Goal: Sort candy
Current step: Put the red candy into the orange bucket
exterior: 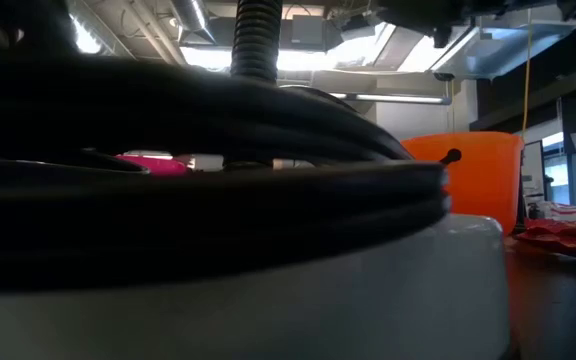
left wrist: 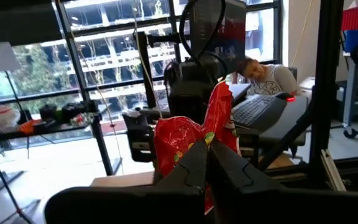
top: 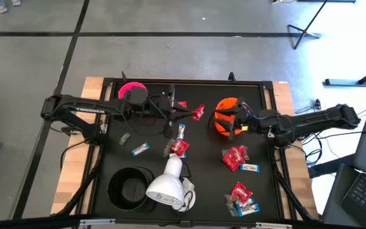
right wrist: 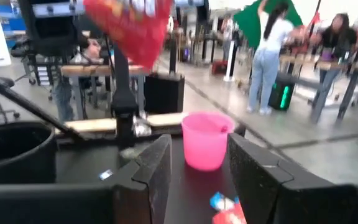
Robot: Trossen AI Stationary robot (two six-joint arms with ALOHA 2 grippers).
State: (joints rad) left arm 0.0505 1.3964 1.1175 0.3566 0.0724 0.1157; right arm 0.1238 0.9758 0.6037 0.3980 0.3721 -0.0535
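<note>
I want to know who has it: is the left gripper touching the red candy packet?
Touching. In the left wrist view the left gripper pinches the red packet between its shut fingers.

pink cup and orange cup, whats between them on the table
High view: the left gripper holding a red packet, plus a small candy, between the pink cup and orange cup.

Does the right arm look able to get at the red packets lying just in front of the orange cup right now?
Probably yes. The right pincer is open and empty over the orange cup, and the red packets lie uncovered close by, with nothing between. The left pincer, shut on a red packet, is off to the side.
</note>
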